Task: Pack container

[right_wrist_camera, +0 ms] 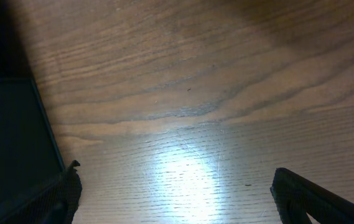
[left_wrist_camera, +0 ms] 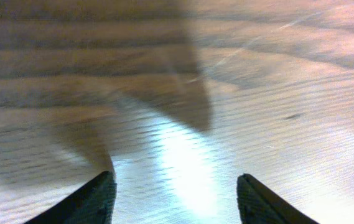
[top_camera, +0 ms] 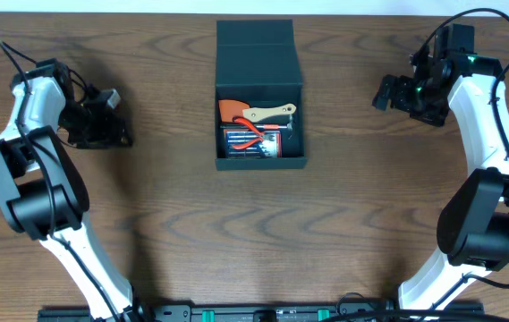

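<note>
Brown wood-grain desk [top_camera: 147, 206] fills the overhead view, and only this view shows the whole scene. One container [top_camera: 260, 163] stands at the far middle of the desk, between the two arms and well apart from both. Its flap lid lies folded back to the far side. Inside it I count three things that I can tell apart: an orange piece [top_camera: 232, 109], a wooden-handled tool [top_camera: 270, 114] lying across it, and red-handled pliers [top_camera: 254, 136] below; under them is a dark pack that I cannot identify. Each of the two arms rises from the near edge and bends inward. The left pincer [top_camera: 115, 118] points toward the container from the left, and the right pincer [top_camera: 385, 92] from the right. Both are over bare desk.

From the left wrist view, only desk with a bright reflection is visible. The two dark fingers [left_wrist_camera: 99, 199] stand apart, with nothing between them.

From the right wrist view, the fingers [right_wrist_camera: 301, 193] are also wide apart and hold nothing. A dark side of the container shows at the left edge, with a small red spot that the overhead view explains
</note>
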